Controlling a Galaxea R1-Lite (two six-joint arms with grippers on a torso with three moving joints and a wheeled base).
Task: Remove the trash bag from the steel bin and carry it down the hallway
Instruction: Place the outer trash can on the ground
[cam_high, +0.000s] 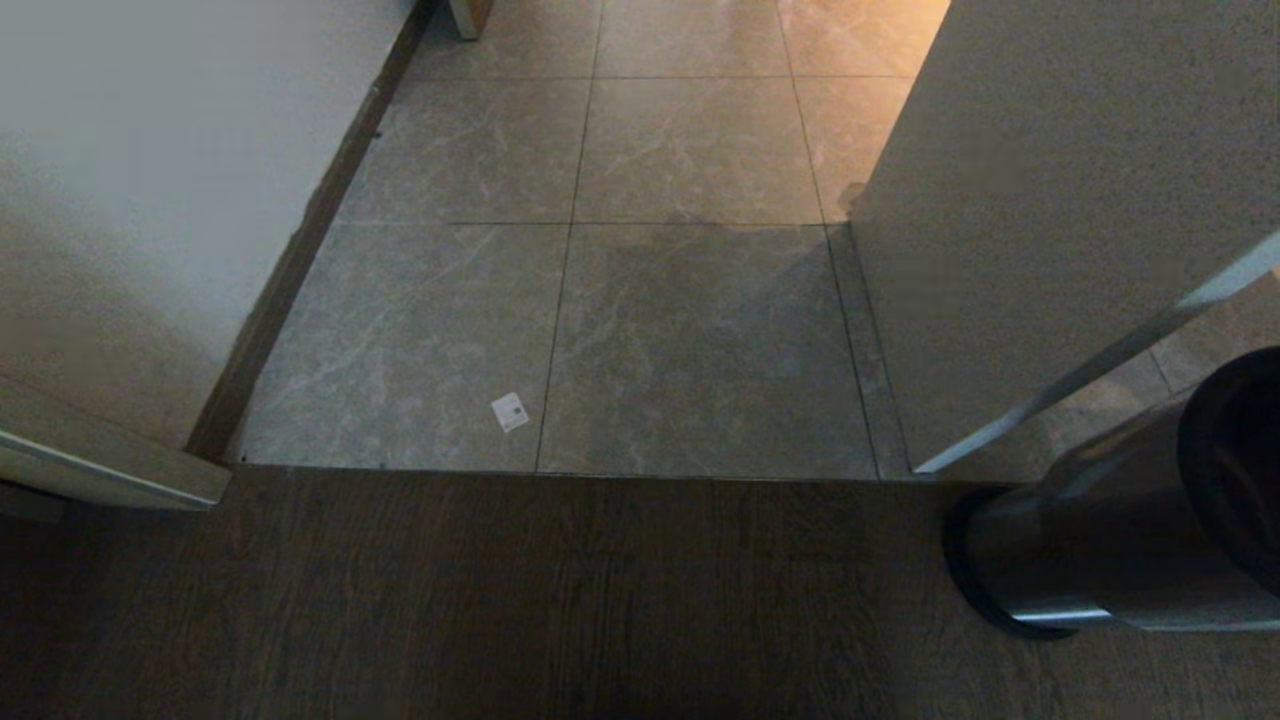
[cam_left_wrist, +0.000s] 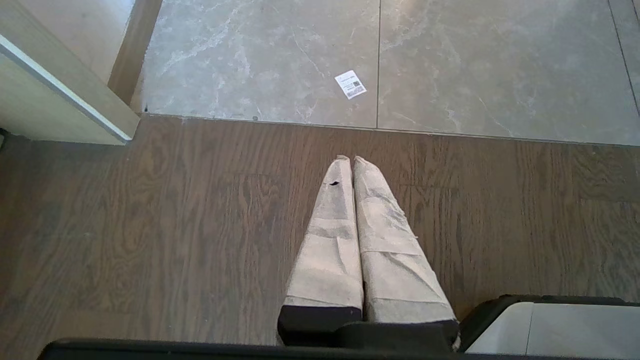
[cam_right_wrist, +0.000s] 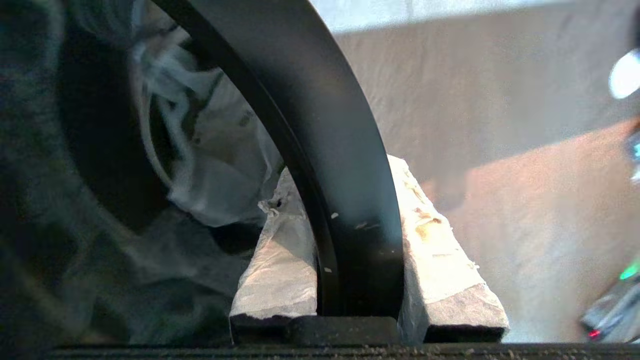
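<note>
The steel bin (cam_high: 1100, 530) shows at the right edge of the head view, standing upright on the wood floor, its black base ring to the left and its dark mouth to the right. In the right wrist view my right gripper (cam_right_wrist: 340, 167) is shut on the bin's black rim (cam_right_wrist: 325, 125), one taped finger inside and one outside. The crinkled white trash bag (cam_right_wrist: 210, 150) lies inside the bin, apart from the fingers. My left gripper (cam_left_wrist: 352, 160) is shut and empty, parked above the wood floor. The hallway tiles (cam_high: 690, 250) stretch ahead.
A white wall (cam_high: 150, 200) with a dark baseboard borders the tiles on the left, and a wall corner (cam_high: 1050, 200) on the right. A door edge (cam_high: 100, 470) juts in at near left. A small white label (cam_high: 510, 411) lies on the tile by the threshold.
</note>
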